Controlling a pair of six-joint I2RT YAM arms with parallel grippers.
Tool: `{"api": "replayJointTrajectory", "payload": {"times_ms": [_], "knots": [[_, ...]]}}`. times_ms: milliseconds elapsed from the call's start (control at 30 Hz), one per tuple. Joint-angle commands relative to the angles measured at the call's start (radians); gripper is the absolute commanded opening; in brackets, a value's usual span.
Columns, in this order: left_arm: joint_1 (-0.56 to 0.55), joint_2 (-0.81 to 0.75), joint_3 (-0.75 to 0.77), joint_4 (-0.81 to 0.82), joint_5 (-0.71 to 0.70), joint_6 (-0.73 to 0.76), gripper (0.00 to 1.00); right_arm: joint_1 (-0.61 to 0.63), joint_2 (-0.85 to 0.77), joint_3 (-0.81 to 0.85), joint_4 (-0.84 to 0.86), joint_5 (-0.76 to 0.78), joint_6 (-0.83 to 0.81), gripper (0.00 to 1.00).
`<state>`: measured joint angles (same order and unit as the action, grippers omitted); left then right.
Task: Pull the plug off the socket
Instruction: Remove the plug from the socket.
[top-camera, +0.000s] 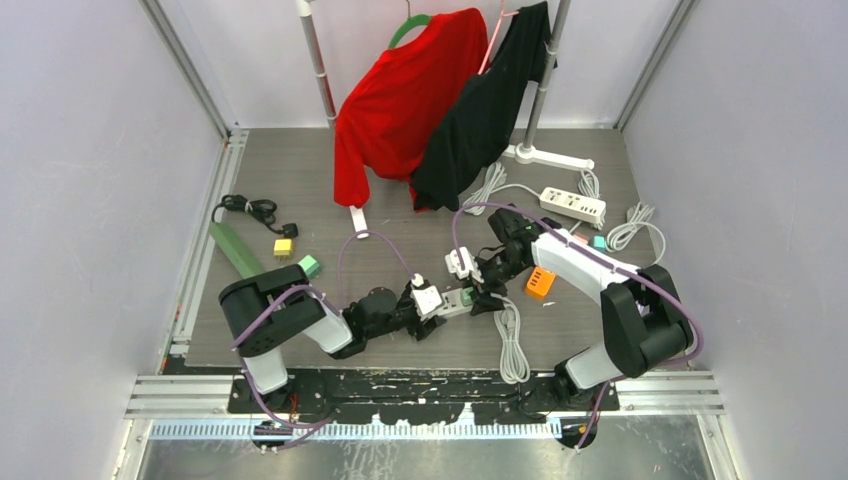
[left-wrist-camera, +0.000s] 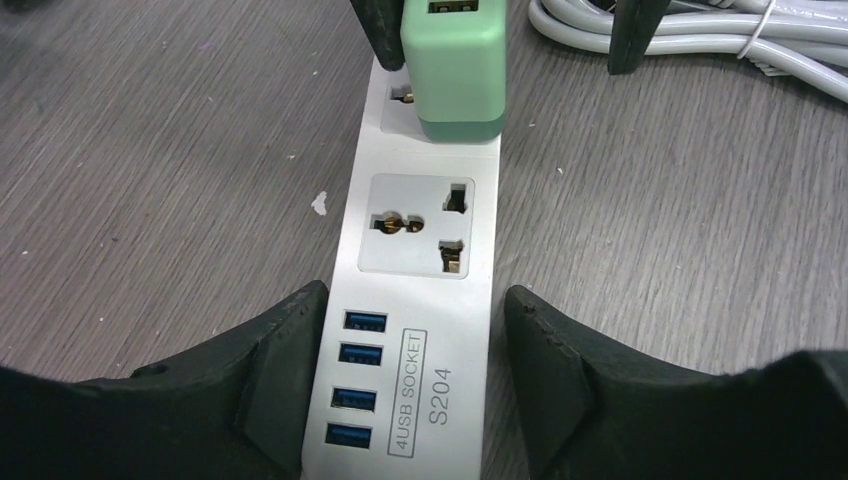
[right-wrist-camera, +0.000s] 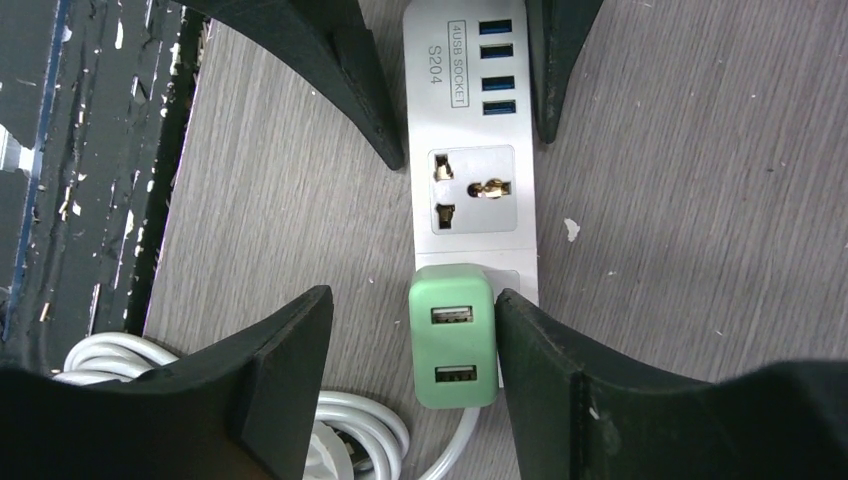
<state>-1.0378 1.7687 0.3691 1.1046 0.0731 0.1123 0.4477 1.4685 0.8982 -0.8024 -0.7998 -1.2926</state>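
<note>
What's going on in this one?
Two robot arms are working on a white power strip, trying to get a green plug out of its end socket. The left hand straddles the strip's USB end, with its fingers close along both long edges; whether it is actually clamping is unclear. The right hand brackets the plug, with one finger against its side and the other apart from it, so it has no grip. The plug is seated in the socket.

One camera looks down from above; both wrist cameras closely frame the power strip (left-wrist-camera: 452, 400) (right-wrist-camera: 470, 225).
</note>
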Motion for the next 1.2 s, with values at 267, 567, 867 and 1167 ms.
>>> {"api": "replayJointTrajectory", "payload": {"times_ms": [267,567,867,1167], "knots": [[0.007,0.014,0.013,0.065,-0.010,-0.015,0.38,-0.003,0.006,0.000,0.056,0.001,-0.002,0.52],[0.006,0.013,0.013,0.057,-0.004,-0.026,0.00,-0.001,0.007,-0.007,0.045,-0.016,-0.025,0.21],[0.007,0.025,0.012,0.055,0.016,-0.055,0.00,0.060,0.010,0.003,0.083,-0.079,0.045,0.01],[0.006,0.031,-0.024,0.079,0.005,-0.073,0.00,-0.052,0.023,0.043,-0.058,-0.069,-0.092,0.01]]}}
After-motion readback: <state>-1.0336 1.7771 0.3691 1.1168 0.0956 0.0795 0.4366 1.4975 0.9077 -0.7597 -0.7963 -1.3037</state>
